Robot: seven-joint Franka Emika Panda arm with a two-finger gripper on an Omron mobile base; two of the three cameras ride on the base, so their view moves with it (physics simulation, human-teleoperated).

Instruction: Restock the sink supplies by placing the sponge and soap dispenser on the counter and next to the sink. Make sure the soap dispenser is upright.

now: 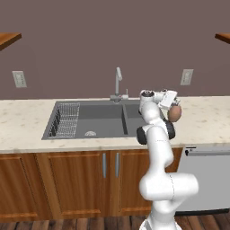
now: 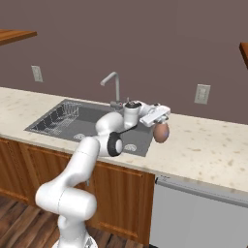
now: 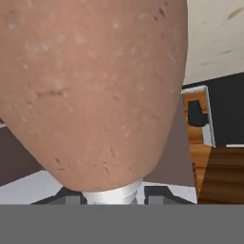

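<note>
hanging over the beige counter [image 2: 203,145] just right of the dark sink [image 1: 96,119], the soap dispenser [image 2: 161,132] is dangling body-down beneath the gripper [image 2: 158,121], which is clenching its pale pump neck [image 3: 114,195], long axis near vertical, above bare stone.

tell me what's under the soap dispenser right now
The soap dispenser, held in the shut jaws, hangs over the beige counter just right of the sink. The bottle covers the spot directly beneath it.
</note>
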